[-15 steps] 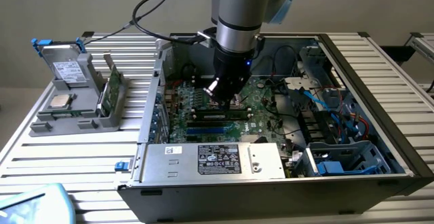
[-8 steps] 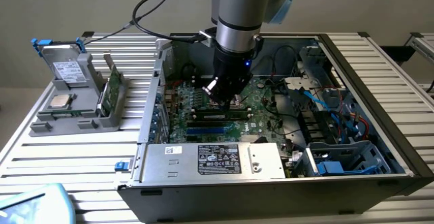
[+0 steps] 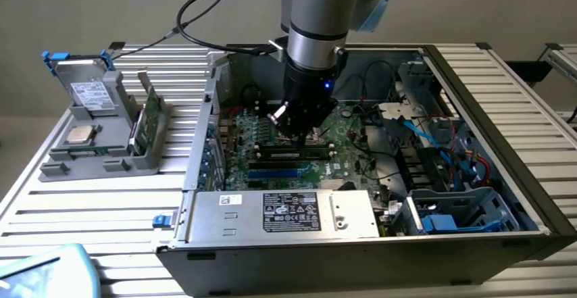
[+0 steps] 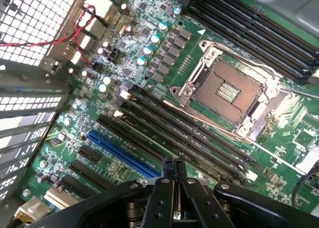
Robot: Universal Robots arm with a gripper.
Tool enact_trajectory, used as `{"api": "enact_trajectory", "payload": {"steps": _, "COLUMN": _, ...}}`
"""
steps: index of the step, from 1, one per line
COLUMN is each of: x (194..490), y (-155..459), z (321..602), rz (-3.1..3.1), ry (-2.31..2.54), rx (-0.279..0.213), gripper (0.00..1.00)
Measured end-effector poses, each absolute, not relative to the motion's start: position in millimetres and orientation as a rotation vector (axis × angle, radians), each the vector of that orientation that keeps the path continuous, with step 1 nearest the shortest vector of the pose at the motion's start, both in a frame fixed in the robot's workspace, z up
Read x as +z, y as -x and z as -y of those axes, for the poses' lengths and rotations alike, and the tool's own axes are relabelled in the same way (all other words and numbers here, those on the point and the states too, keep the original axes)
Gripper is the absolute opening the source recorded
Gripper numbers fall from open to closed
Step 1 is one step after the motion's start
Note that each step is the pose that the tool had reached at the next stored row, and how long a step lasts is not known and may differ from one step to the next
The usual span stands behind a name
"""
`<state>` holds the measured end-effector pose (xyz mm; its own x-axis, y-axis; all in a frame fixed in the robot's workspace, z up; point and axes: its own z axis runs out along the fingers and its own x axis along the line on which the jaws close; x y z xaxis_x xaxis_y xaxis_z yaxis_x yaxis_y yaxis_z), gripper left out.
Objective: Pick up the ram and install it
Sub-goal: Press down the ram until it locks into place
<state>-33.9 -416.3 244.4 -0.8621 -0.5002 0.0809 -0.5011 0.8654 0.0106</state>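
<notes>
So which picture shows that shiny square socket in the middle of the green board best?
The wrist view: the CPU socket sits open and close up, with its metal frame and grid of contacts plain. In the exterior view it lies deep in the case, behind the arm, and cannot be made out.

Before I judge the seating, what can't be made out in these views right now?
- Exterior view: the end effector stands over the black slots. Whether anything is fully seated under it cannot be told.
- Wrist view: the shut fingers hide the stretch of slot directly beneath them.
- Exterior view: the print on the power supply label is too small to read.
</notes>
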Motion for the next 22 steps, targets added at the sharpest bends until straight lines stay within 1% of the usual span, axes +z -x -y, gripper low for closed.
{"api": "enact_trajectory", "payload": {"steps": 22, "x": 244.3, "y": 33.9, "z": 416.3, "rz": 3.050, "ry": -0.453, "rx": 0.049, "gripper": 0.11}}
